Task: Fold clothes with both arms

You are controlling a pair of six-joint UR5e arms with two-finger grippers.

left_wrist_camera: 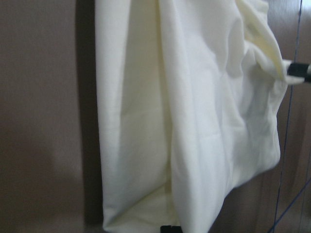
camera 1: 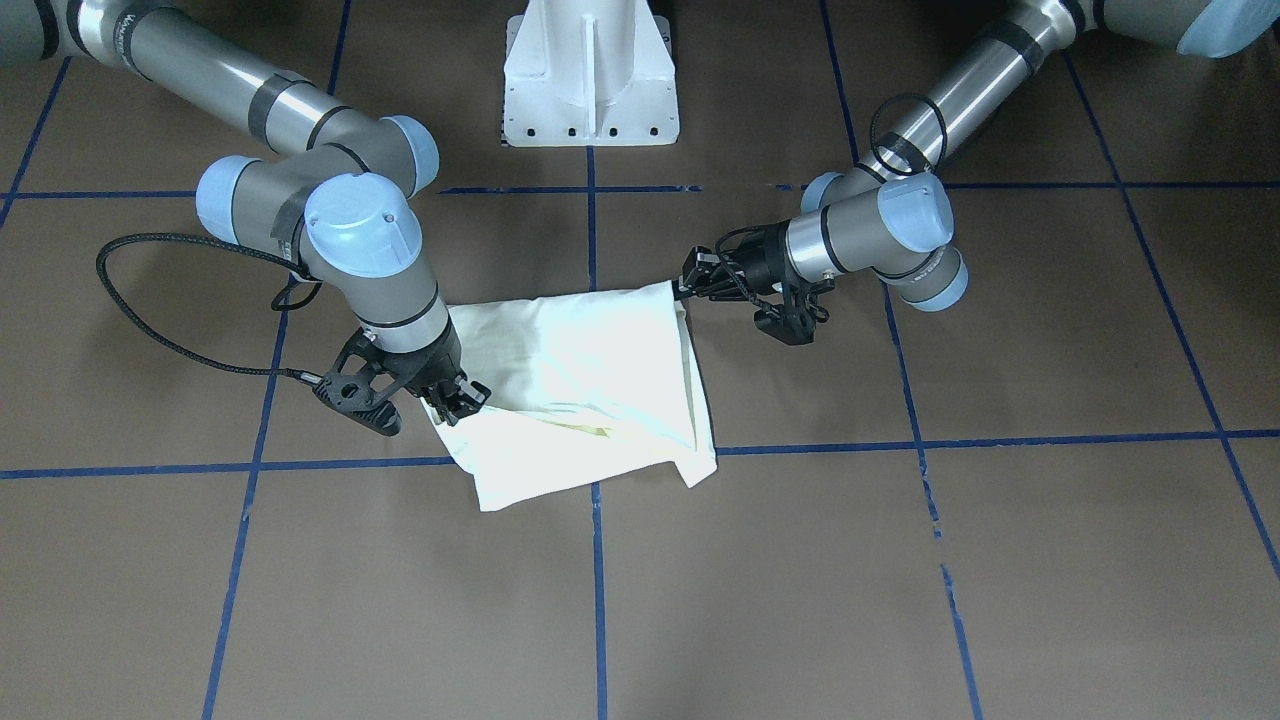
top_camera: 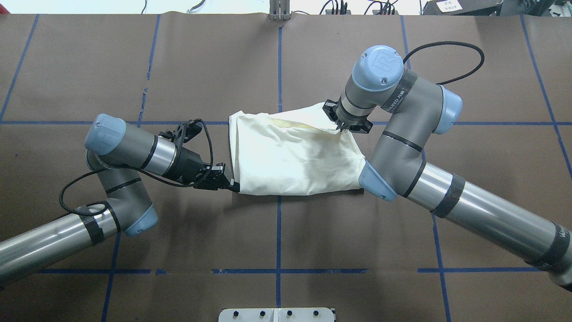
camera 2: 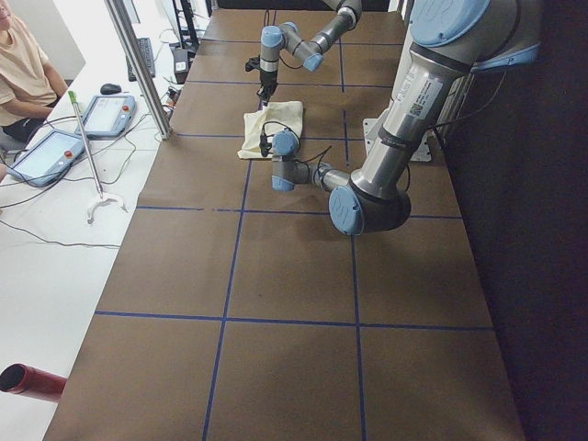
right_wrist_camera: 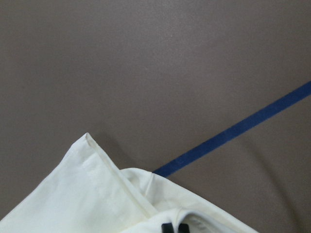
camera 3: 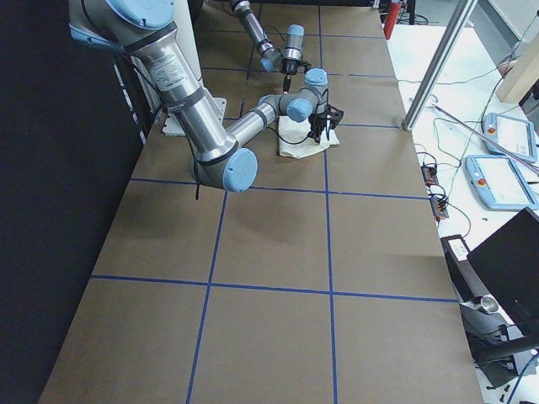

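Note:
The clothes are one cream shirt (camera 1: 590, 380) (top_camera: 290, 156), folded into a rough rectangle at the table's centre, with no print showing. My left gripper (top_camera: 230, 184) (camera 1: 683, 288) is low and slants down, shut on the shirt's corner nearest the robot. My right gripper (top_camera: 342, 126) (camera 1: 455, 400) points down, shut on the far edge at the opposite end. In the left wrist view the shirt (left_wrist_camera: 194, 121) fills the middle of the frame in loose vertical folds. In the right wrist view a hemmed corner of the shirt (right_wrist_camera: 97, 204) lies by the gripper (right_wrist_camera: 175, 227).
The brown table is marked with blue tape lines (top_camera: 279, 232). The white pedestal base (camera 1: 590, 80) stands at the robot's edge. Beside the table, off its far side, are a seated person (camera 2: 23, 73), teach pendants (camera 2: 46, 156) and a metal post (camera 2: 138, 64).

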